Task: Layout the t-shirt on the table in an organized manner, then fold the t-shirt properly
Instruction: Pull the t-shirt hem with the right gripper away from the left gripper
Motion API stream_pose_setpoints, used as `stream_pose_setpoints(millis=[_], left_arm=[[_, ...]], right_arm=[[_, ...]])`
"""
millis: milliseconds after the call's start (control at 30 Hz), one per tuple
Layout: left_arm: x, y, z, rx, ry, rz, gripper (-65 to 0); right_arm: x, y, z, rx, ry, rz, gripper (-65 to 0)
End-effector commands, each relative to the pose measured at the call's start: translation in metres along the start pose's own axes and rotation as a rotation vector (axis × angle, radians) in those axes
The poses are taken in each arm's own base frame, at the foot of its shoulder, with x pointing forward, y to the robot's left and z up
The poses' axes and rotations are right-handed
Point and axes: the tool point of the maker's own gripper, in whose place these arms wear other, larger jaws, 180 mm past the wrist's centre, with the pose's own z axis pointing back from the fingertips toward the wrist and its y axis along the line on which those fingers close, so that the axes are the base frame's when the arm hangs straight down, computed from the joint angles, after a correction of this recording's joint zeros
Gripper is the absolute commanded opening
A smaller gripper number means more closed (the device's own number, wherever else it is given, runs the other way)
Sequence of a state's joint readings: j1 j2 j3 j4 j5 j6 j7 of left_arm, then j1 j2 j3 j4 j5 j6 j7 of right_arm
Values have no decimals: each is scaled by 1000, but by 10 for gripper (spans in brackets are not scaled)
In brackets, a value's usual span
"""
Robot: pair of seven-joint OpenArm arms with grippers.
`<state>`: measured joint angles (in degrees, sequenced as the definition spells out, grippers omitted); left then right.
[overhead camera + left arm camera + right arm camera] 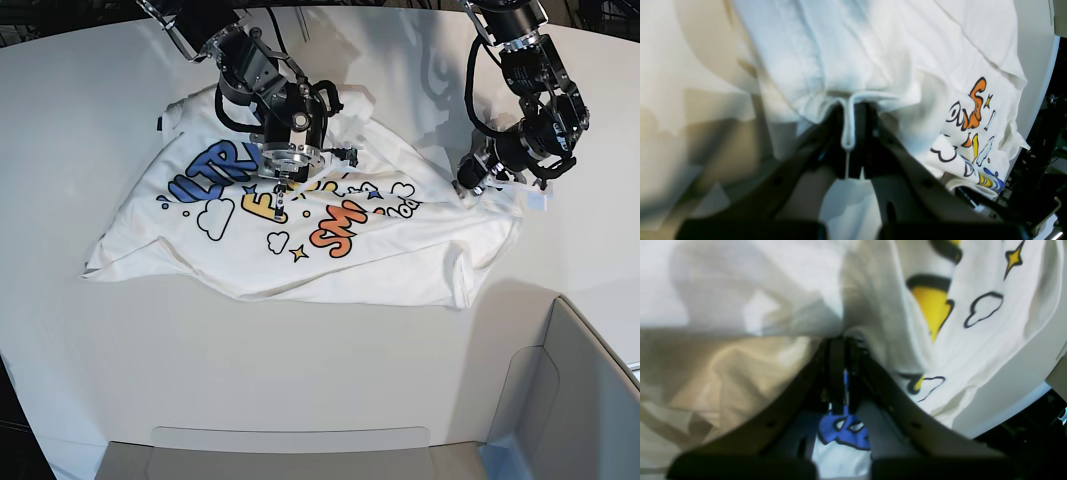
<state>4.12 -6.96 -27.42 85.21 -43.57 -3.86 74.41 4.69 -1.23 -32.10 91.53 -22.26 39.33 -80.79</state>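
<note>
the t-shirt (300,235) lies print side up on the white table (100,120), spread out but rumpled, with folds and ridges along its near edge and a bunched corner at the side of the left arm. the blue, yellow and orange lettering runs across its middle, with small stars and cloud outlines around it.

the right tool (283,207) is raised above the middle of the print, between the blue and yellow letters. in the right wrist view its jaws are closed together on a pinch of the cloth (940,340), and a blue printed patch shows between the dark fingers (836,373) just behind the tips.

the left tool (470,187) is at the shirt's edge on the far side from the blue letters. in the left wrist view its jaws are closed on a narrow fold of the white hem (848,123), which runs down between the two fingers (867,133), with the orange print off to one side.

a grey-white bin wall (560,390) stands at the near corner of the table, apart from the shirt.
</note>
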Motion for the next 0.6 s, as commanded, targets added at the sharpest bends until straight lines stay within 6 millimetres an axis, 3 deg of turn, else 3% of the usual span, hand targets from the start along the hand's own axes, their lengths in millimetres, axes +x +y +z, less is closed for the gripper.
stream_pose_setpoints(millis=[0, 200, 367, 567], left_arm=[[-19, 23, -3, 106, 75, 6, -650], [-19, 23, -3, 106, 75, 6, -650], [-18, 22, -3, 104, 73, 5, -650], [-11, 15, -3, 92, 61, -1, -650]], right_arm=[[2, 4, -7, 33, -7, 12, -650], [-18, 9, -38, 107, 115, 44, -650], [-20, -10, -36, 78, 114, 19, -650], [-27, -36, -33, 82, 93, -130, -650]])
